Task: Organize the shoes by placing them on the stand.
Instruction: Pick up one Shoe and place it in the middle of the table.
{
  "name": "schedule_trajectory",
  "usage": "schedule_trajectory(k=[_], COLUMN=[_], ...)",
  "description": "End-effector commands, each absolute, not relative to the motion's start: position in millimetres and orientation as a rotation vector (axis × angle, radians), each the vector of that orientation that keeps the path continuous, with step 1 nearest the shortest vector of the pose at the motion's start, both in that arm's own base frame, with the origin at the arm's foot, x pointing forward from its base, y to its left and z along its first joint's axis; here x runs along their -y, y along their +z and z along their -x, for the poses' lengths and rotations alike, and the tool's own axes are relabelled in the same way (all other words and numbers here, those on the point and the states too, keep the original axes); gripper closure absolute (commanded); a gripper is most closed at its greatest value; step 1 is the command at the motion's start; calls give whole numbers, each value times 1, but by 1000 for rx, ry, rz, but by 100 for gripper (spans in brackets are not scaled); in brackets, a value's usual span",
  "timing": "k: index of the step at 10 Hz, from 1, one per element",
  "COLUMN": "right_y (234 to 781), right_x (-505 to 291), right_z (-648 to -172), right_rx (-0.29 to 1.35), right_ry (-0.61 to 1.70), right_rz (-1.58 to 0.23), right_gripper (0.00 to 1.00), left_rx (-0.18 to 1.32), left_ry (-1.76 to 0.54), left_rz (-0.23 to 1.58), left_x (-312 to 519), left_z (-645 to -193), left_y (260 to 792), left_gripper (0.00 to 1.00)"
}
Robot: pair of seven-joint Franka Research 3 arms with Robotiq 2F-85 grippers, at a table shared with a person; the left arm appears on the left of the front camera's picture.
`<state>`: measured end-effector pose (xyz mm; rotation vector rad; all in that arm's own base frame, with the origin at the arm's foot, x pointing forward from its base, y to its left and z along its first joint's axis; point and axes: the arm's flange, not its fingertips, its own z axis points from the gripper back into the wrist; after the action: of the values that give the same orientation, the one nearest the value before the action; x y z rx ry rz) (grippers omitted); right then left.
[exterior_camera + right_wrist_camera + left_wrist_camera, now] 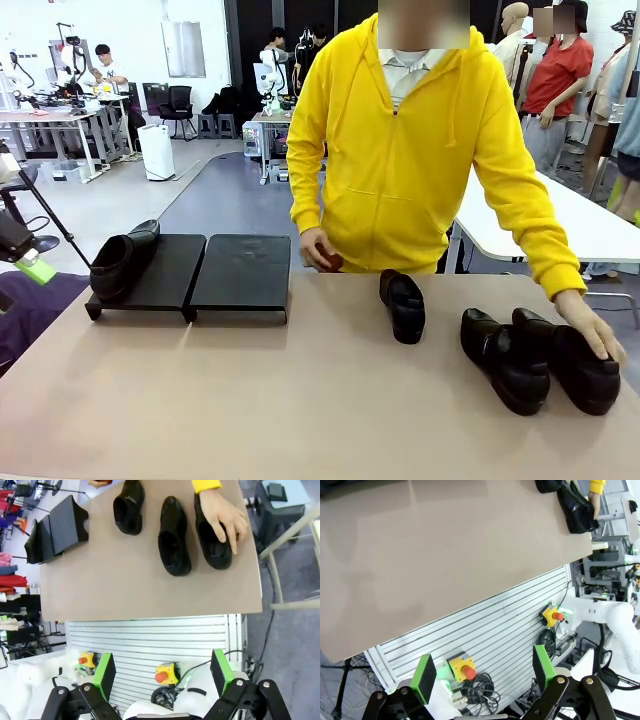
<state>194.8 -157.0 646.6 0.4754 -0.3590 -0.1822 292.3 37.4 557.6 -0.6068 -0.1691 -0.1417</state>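
Black and shiny, one shoe (120,262) lies on the stand (240,272), up at its left end, on the left panel. So one of the four is done, I would say. The rest of the stand has room for more.

Three shoes are not put up yet. They sit on the table (300,410), well apart from the stand. The middle shoe (403,305) is by itself, just in front of the person (400,170) in yellow. The other two are off to the right, side by side and very close. No hand is on the inner shoe (503,362). The outer shoe (572,365) has the person's hand (595,335) resting on top of it. The person's other hand (320,250) is at the far edge of the table, near the stand. I cannot tell what it is doing. So most of the job is left, I think: three shoes to lift and set on the stand.

The left gripper (482,674) has its jaws wide apart and nothing in them. It hangs off the near edge of the table, not over any shoe. The right gripper (162,674) is the same: jaws spread, holding nothing, back past the near edge, with the three loose shoes far ahead of it.
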Motion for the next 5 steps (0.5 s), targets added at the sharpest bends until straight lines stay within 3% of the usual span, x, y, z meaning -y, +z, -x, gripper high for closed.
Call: schedule_trajectory(k=[1, 5], right_y=[642, 623], right_x=[138, 75], right_z=[-209, -288], right_rx=[378, 292], right_ry=[-209, -163], right_rz=[-476, -466], right_gripper=[0, 0], left_rx=[179, 179], left_ry=[-129, -129], left_rz=[616, 616], left_x=[-36, -36], left_z=[-293, -293], left_y=[557, 557], left_gripper=[0, 0])
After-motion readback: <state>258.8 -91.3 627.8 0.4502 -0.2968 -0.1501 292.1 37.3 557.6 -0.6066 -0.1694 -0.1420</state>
